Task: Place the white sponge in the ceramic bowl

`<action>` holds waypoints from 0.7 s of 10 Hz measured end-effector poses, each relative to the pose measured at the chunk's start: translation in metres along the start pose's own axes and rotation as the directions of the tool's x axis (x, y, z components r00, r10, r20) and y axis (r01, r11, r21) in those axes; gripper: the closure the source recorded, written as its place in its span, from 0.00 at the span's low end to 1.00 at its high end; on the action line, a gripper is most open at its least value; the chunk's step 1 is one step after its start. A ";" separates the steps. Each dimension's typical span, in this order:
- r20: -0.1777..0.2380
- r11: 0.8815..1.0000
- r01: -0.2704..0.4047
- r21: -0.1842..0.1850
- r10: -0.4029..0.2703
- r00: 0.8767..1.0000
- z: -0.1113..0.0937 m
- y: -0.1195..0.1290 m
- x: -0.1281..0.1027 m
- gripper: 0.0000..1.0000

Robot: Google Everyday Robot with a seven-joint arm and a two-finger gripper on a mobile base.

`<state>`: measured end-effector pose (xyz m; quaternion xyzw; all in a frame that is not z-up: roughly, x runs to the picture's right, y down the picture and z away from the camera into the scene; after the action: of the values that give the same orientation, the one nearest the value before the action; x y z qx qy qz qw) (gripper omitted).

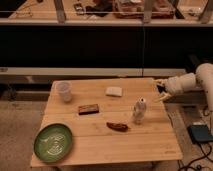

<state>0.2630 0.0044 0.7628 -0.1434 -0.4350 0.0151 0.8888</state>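
The white sponge (114, 91) lies flat on the wooden table (100, 140), toward the far side near the middle. The green ceramic bowl (53, 142) with pale swirls sits at the near left corner, empty. My gripper (161, 90) is at the table's right edge, to the right of the sponge and well apart from it, with its two fingers spread open and holding nothing. The white arm (192, 82) reaches in from the right.
A translucent plastic cup (64, 91) stands at the far left. A brown block (88, 108) lies left of centre. A white figurine-like bottle (139, 111) stands between gripper and table middle, with a reddish-brown object (117, 126) in front. A dark shelf unit stands behind.
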 end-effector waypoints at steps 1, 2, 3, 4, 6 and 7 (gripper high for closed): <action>-0.027 0.997 0.068 0.020 -0.068 0.997 -0.005 -0.014 -0.024 0.38; -0.047 0.994 0.108 0.031 -0.106 0.993 -0.006 -0.021 -0.038 0.38; -0.077 0.984 0.169 0.050 -0.165 0.983 -0.005 -0.032 -0.059 0.38; -0.124 0.963 0.256 0.081 -0.245 0.962 -0.002 -0.045 -0.085 0.38; -0.193 0.923 0.366 0.117 -0.340 0.920 0.002 -0.053 -0.114 0.38; -0.245 0.887 0.443 0.129 -0.404 0.881 0.012 -0.053 -0.136 0.38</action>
<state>0.1640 -0.0642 0.6793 0.0359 -0.3558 -0.1561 0.9207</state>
